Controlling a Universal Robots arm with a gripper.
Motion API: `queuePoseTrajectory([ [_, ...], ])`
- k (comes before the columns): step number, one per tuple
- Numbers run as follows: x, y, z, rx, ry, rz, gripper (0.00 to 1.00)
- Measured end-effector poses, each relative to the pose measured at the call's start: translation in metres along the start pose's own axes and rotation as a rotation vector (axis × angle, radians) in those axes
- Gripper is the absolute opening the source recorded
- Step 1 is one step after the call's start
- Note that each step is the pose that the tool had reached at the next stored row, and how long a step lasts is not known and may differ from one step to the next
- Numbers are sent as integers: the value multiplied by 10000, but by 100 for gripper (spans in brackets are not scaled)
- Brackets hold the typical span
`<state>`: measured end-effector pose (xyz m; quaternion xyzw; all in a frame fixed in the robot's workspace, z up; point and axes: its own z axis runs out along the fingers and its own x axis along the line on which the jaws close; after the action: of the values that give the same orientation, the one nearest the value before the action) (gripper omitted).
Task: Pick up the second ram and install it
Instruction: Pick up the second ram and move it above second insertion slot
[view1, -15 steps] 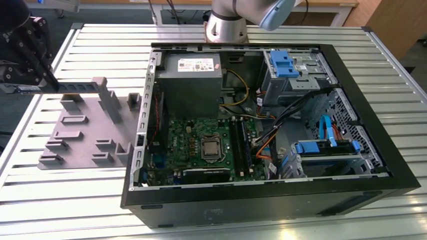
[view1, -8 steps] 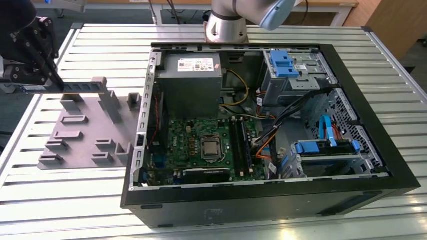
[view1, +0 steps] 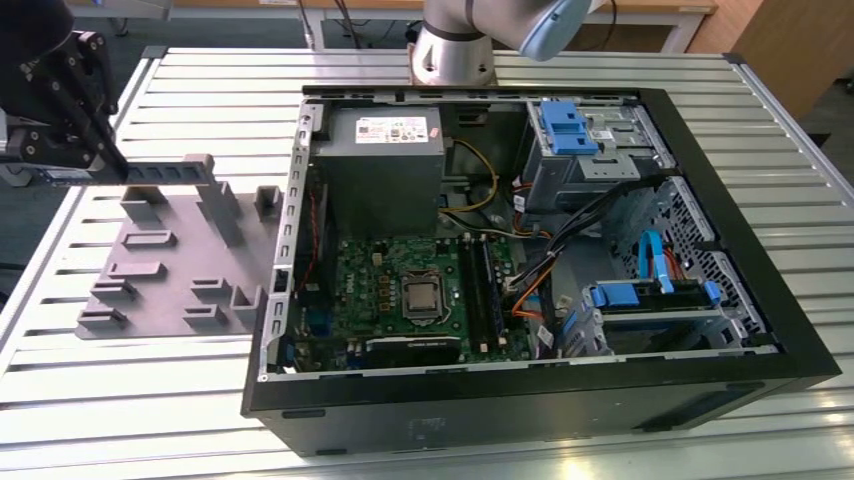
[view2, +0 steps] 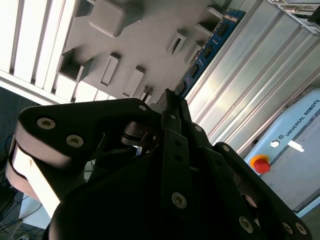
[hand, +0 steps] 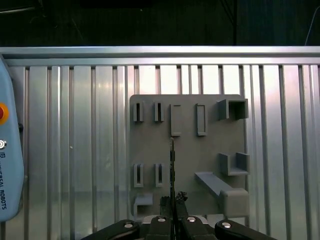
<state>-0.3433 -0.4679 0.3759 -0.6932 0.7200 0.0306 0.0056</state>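
Ribbed aluminium table (hand: 75, 150) carries a grey plastic fixture block (hand: 200, 160); above that block, the black claw (hand: 172, 199) is clamped on the slim blue-labelled second ram (view2: 214, 42).

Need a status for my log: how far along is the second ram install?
Done: the second ram looks lifted clear of the grey fixture block. In hand: the pincer is shut on it, holding it over the block, at the exterior view's left of the case. Left: it is not yet in the motherboard.
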Motion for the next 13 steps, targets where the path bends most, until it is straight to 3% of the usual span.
queuePoseTrajectory([
  [6,-1,-11,-21,1,-1,-1,14],
  [13,-5,-91,-24,0,0,0,14],
])
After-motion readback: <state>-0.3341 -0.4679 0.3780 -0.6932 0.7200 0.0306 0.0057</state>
